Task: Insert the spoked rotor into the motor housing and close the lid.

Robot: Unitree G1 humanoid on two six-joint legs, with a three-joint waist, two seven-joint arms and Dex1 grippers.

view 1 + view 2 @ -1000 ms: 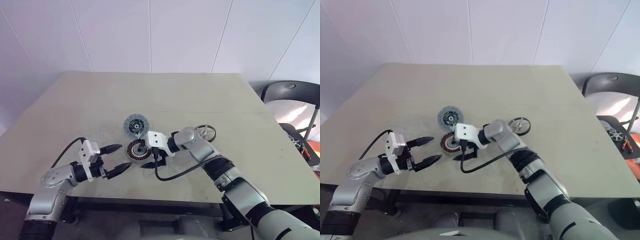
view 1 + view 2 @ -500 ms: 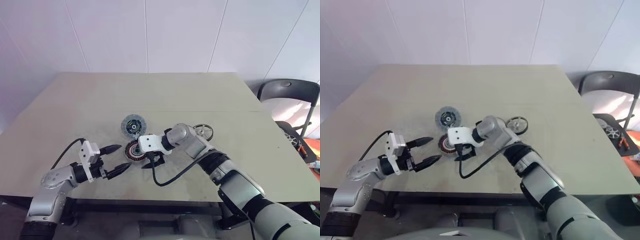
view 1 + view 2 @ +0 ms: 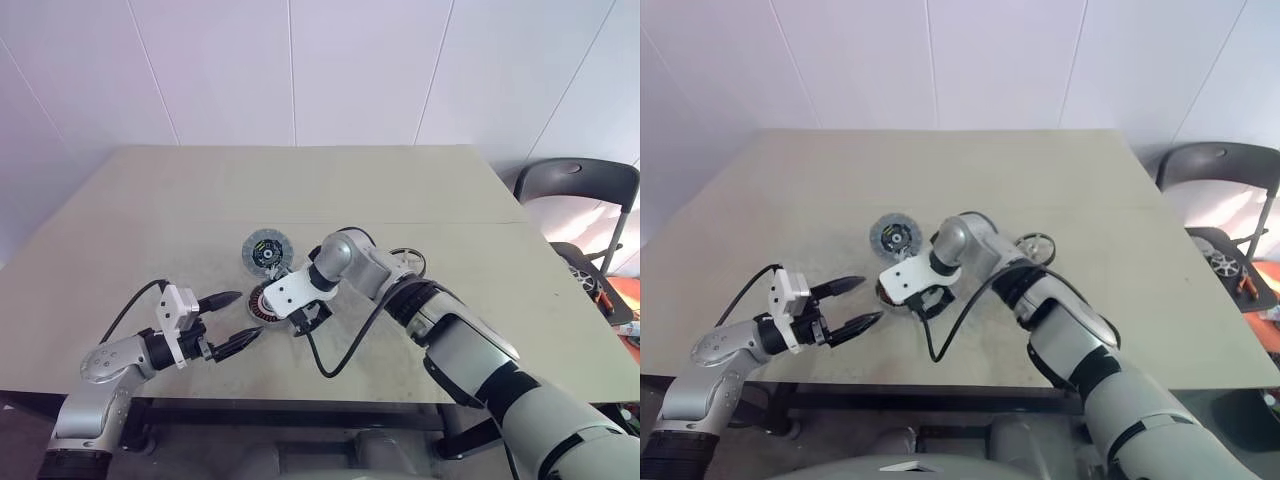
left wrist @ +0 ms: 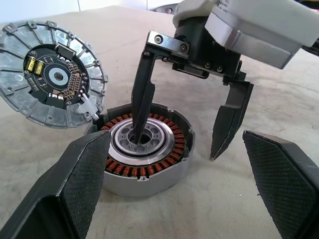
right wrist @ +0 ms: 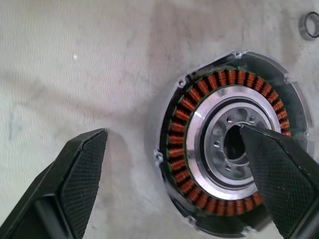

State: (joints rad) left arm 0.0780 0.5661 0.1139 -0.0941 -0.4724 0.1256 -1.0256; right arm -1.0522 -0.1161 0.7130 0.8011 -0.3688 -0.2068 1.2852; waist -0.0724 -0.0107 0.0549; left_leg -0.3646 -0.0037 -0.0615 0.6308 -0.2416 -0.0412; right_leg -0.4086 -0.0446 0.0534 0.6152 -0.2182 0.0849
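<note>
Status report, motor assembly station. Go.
Both grippers open: left gripper empty, right gripper straddling motor housing wall, one finger in hub. Spoked rotor on table behind right arm. Lid beside housing.

Both arms are shiny silver-grey with black rings at the joints. Each hand, the left hand [image 3: 228, 320] and the right hand [image 4: 180, 134], has a white block, two pointy black fingers [image 4: 230, 119], small screws and a black cable [image 3: 340, 355].
</note>
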